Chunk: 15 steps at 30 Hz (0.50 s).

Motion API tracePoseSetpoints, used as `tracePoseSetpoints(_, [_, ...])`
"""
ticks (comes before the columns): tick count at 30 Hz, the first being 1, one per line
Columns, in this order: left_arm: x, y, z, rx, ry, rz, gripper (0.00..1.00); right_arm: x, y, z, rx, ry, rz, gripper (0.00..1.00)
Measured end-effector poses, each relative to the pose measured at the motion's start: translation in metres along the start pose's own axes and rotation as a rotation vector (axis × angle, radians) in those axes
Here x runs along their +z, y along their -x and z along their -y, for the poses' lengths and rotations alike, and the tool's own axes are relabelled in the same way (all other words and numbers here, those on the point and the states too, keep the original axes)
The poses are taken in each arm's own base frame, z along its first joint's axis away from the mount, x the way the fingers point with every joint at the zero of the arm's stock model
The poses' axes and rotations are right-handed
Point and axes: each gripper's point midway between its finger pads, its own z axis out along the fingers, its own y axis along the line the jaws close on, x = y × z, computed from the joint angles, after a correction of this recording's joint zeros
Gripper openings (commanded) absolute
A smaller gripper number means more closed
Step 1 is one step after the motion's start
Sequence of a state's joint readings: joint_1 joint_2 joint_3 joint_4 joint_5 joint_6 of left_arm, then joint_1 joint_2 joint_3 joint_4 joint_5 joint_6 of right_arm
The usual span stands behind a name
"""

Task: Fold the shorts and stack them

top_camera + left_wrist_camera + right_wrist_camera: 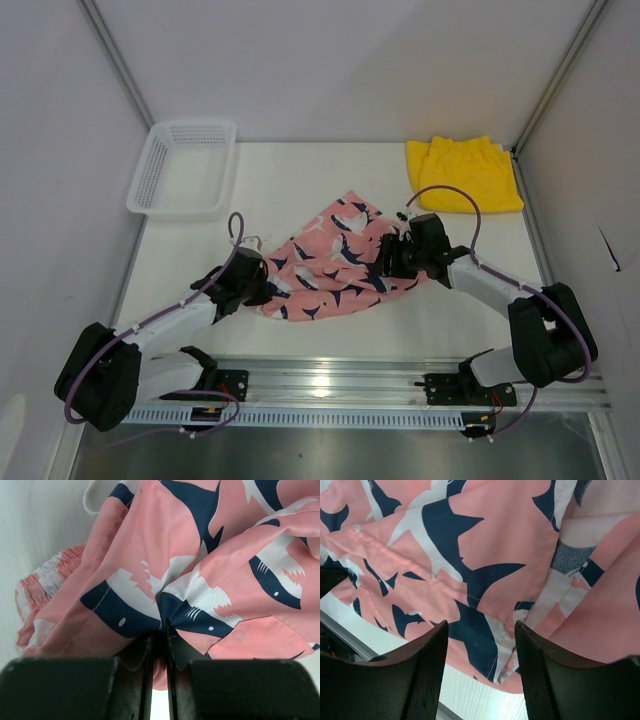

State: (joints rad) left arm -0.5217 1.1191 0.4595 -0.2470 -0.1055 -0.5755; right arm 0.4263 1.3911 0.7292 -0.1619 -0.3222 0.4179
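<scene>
Navy-and-white print on pink shorts [330, 265]; yellow shorts [465, 175] plain.

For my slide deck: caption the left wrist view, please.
The left gripper pinches a bunched fold of the pink shorts, white table beside.

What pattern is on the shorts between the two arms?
Pink with navy-and-white shark-like fish printed all over the shorts; the left wrist view shows it best.

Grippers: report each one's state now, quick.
Left gripper: shut, pinching a fold of the pink shorts.
Right gripper: open, fingers apart at the pink shorts, holding nothing.
</scene>
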Motion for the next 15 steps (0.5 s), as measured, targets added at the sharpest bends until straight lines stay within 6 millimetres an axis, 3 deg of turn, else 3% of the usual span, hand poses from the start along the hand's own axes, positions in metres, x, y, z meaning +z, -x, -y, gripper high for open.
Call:
tracePoseSetpoints(8, [0.0,0.0,0.0,-0.001,0.001,0.0,0.14,0.018,-0.01,0.008,0.036,0.001,-0.063,0.58])
tracePoseSetpoints(15, [0.0,0.0,0.0,-0.001,0.001,0.0,0.14,0.01,0.006,0.016,0.071,-0.017,-0.007,0.56])
